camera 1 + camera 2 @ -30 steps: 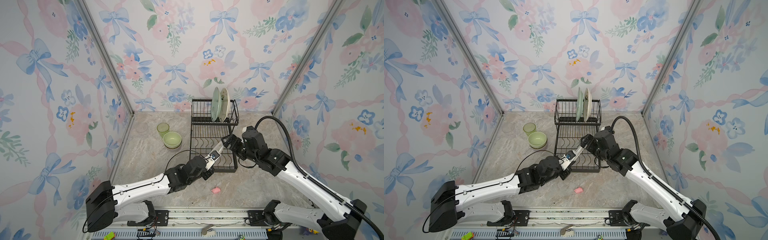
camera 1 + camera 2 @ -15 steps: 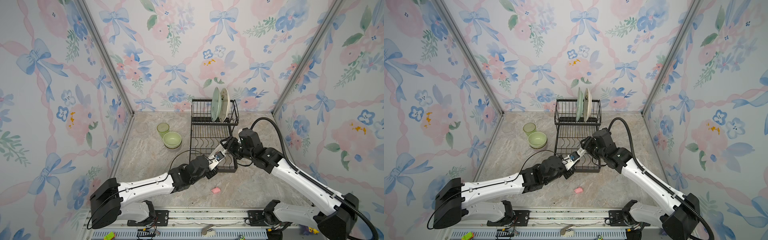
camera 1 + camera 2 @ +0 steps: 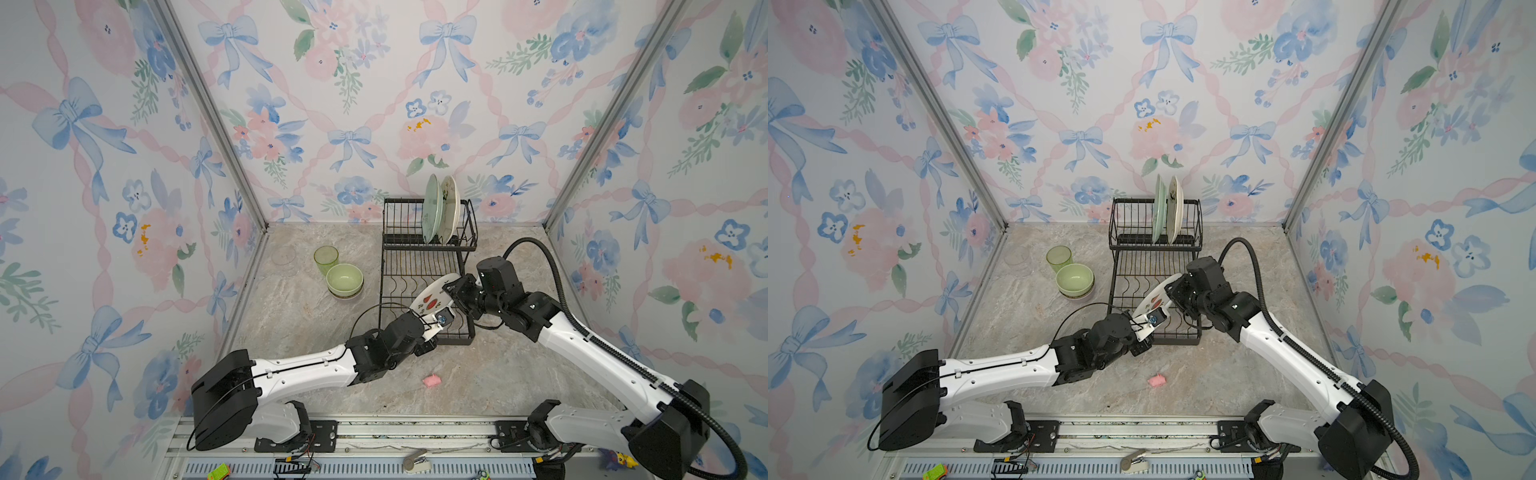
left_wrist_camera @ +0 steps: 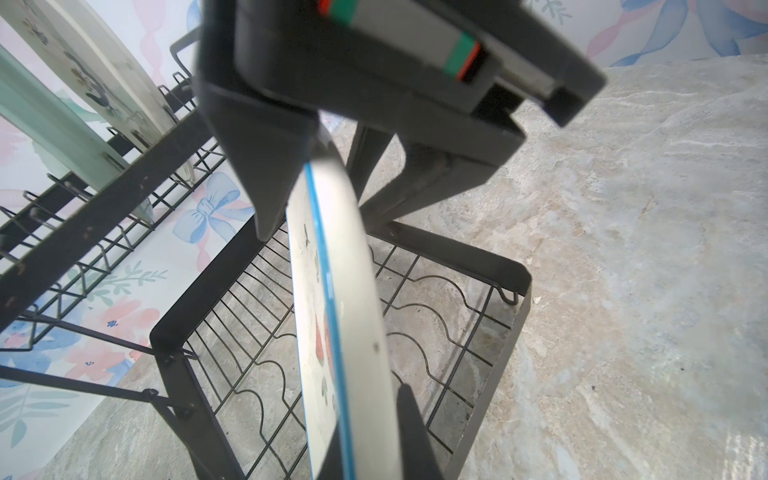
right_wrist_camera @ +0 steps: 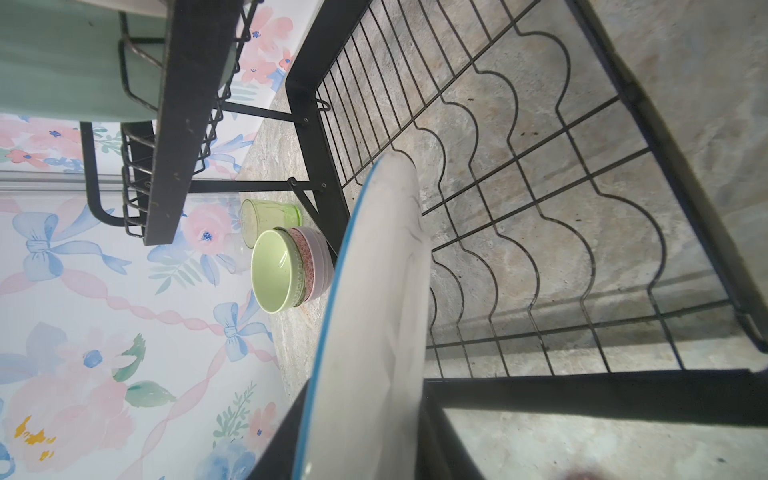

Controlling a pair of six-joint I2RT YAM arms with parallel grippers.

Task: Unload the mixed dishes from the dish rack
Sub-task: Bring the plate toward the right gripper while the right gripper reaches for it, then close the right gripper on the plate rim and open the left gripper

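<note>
Right jaws, spread a second ago, now pinch one rim of the watermelon plate (image 3: 431, 297). Left jaws stay clamped on the opposite rim. The plate hangs tilted between them above the dish rack (image 3: 409, 270), likely mid-handover.

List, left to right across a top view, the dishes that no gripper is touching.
clear glass → green tumbler → green bowl → pale green plate → cream plate
</note>
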